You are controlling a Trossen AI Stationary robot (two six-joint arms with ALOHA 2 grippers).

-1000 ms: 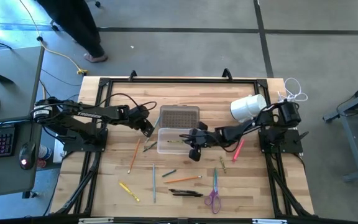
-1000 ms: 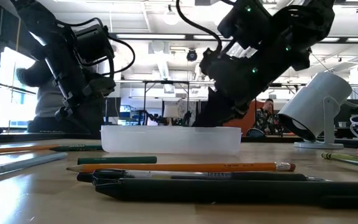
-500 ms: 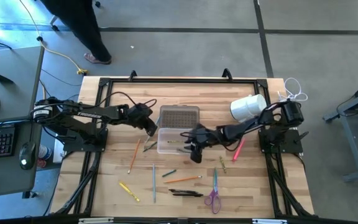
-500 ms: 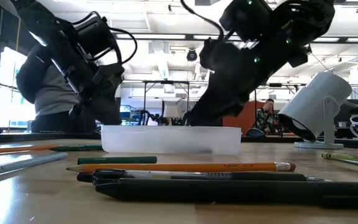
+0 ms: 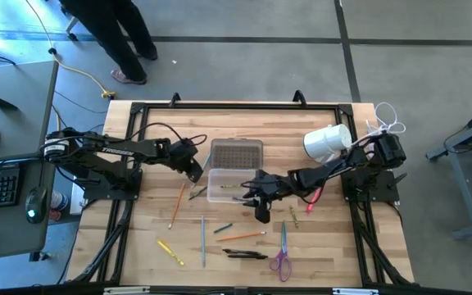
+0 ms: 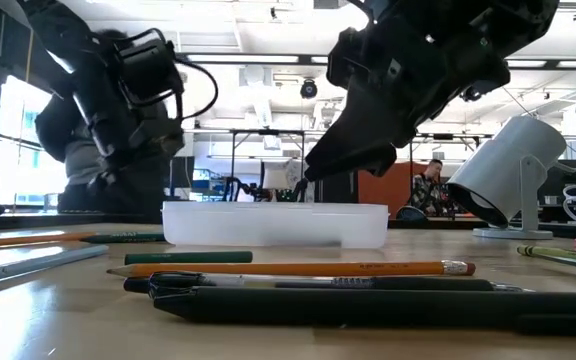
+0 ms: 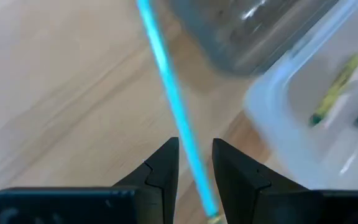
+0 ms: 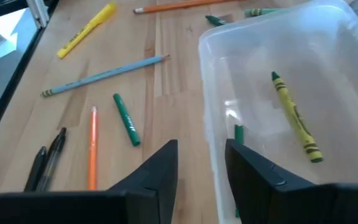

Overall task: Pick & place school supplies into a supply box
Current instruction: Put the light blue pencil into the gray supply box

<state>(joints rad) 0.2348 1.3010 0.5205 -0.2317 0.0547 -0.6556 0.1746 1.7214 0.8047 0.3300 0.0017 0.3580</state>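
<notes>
The right gripper [image 8: 199, 163] hangs over the near edge of the box [image 8: 328, 74], its fingers [image 8: 160, 165] parted with nothing between them. Below and ahead of it the clear box holds a yellow-green crayon [image 8: 296, 118] and a green stub [image 8: 238, 132] at the wall nearest the fingers. Beside the box on the table [image 8: 166, 81] lie a green crayon [image 8: 126, 119], an orange pencil [image 8: 92, 148], a blue pencil [image 8: 104, 75], a yellow marker [image 8: 87, 30] and two black pens [image 8: 47, 158], all apart from the fingers.

From above, the right gripper [image 5: 260, 201] sits just off the box's [image 5: 224, 184] right end, towards the front of the table. The lid [image 5: 236, 152] lies open behind the box.

The left gripper [image 7: 194, 168] has its fingers [image 7: 160, 171] apart with a narrow gap, and a light blue pencil [image 7: 166, 81] runs through that gap; I cannot tell whether they touch it. The corner of the box [image 7: 316, 118] lies just beyond. From above, the left gripper [image 5: 193, 168] is at the box's left end.

Scissors [image 5: 282, 254] lie near the table's front, well apart from both grippers.
</notes>
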